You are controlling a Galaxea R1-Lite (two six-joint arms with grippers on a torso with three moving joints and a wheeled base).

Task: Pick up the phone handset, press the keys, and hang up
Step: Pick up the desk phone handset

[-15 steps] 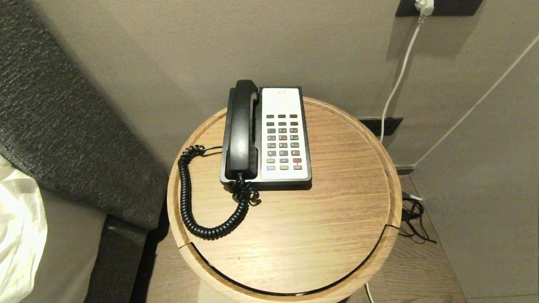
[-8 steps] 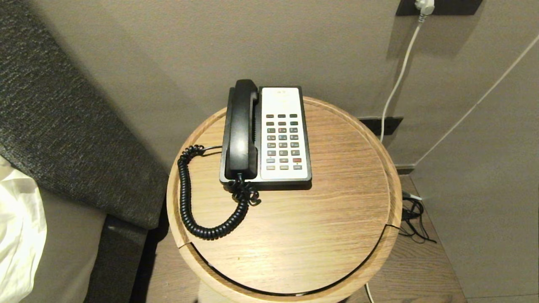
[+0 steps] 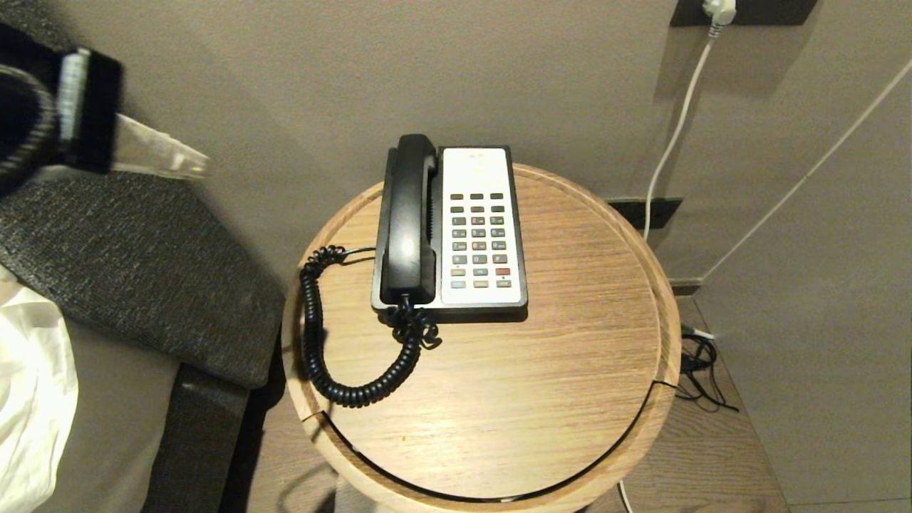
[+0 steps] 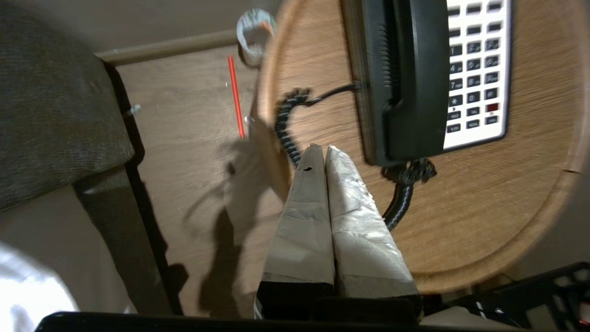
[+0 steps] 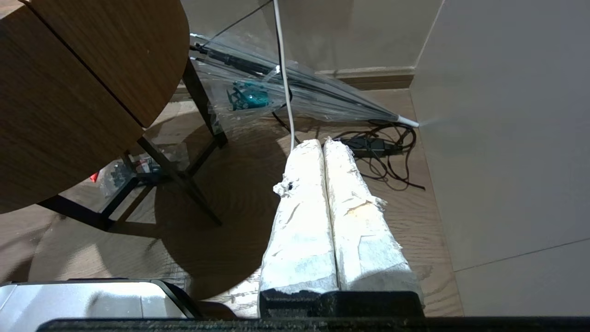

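Hotel bedroom: bedside table (image 3: 570, 342) with desk phone (image 3: 481, 228) (white bedding (image 3: 28, 399) alongside)

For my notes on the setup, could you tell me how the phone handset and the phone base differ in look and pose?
The phone handset is all black and narrow; the phone base is wider, with a white face of keys. The handset lies in the base's left cradle, while the base rests on the round table. A coiled cord joins them; both lie lengthwise.

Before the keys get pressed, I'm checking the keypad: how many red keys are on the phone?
1. The red key sits in the right column of the keypad, second row from the near edge of the phone.
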